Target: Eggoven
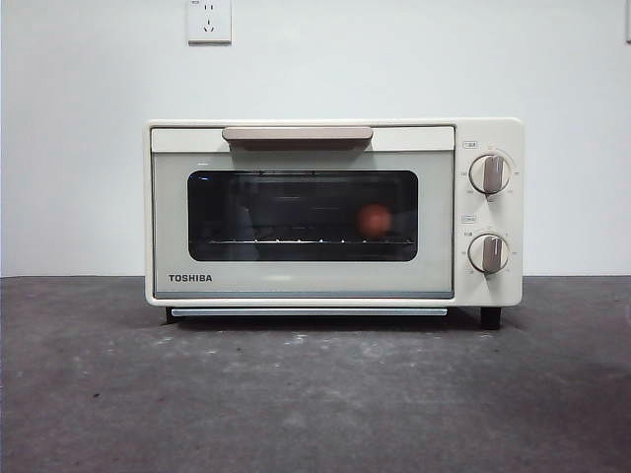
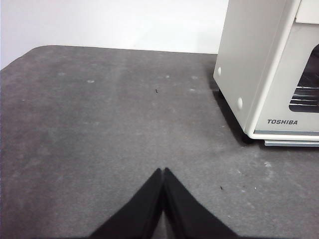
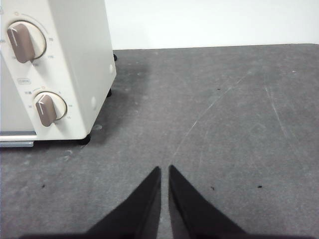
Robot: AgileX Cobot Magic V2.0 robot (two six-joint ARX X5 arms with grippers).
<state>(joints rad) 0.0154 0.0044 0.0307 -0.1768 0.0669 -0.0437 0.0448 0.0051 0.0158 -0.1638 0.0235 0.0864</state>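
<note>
Both claws, left claw [image 2: 163,172] and right claw [image 3: 164,169], are hanging clenched and empty; the egg [image 1: 374,220] is sitting inside the closed oven [image 1: 301,222], at one o'clock from the left claw, eleven from the right.

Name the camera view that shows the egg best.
The front view: the egg sits on the rack behind the closed TOSHIBA toaster oven window. Neither wrist view shows the egg, only oven corners.

The brand TOSHIBA stands in dark capitals on the cream toaster oven [image 1: 296,281], low on its door at the corner nearest the left gripper [image 2: 163,172]. Small labels and dial marks surround the two knobs [image 1: 489,174] on the oven's end nearest the right gripper [image 3: 164,169], but they are too small to read.
</note>
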